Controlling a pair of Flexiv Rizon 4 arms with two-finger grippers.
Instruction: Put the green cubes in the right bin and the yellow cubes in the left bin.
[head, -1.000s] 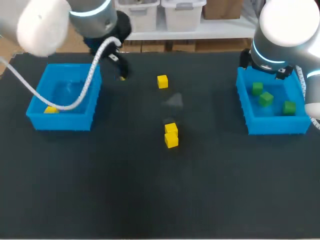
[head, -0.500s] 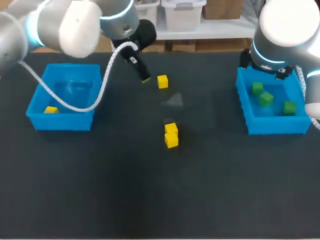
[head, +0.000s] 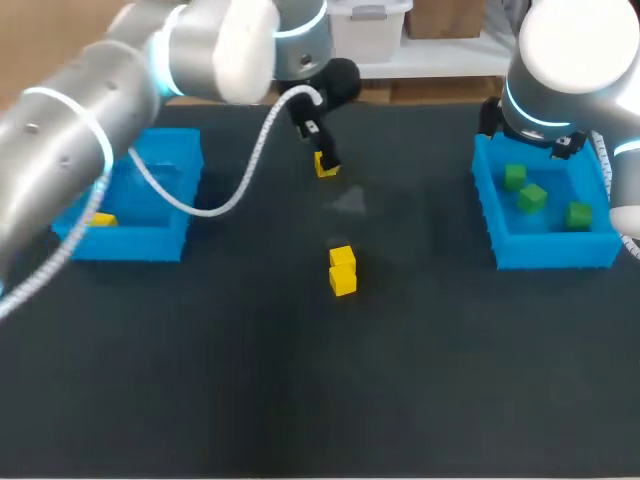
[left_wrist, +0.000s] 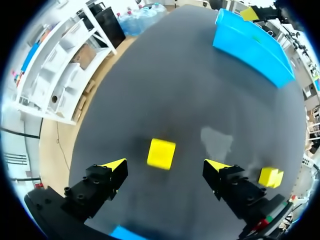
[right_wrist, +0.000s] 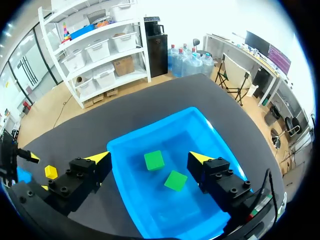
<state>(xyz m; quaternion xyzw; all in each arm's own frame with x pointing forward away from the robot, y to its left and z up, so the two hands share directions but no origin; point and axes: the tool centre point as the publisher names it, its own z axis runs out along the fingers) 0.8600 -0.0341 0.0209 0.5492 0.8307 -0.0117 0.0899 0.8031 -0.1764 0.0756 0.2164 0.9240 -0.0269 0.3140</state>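
The yellow cube (left_wrist: 161, 153) is sitting on the table (left_wrist: 200, 90) just ahead of the gap between the left gripper's (left_wrist: 165, 164) wide-spread fingers, touching neither, and is looking like a light, rigid block best pinched squarely across two flat opposite sides.

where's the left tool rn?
Head view: the left tool is at far middle, over the far yellow cube; the left wrist view shows that cube between its open fingers, untouched.
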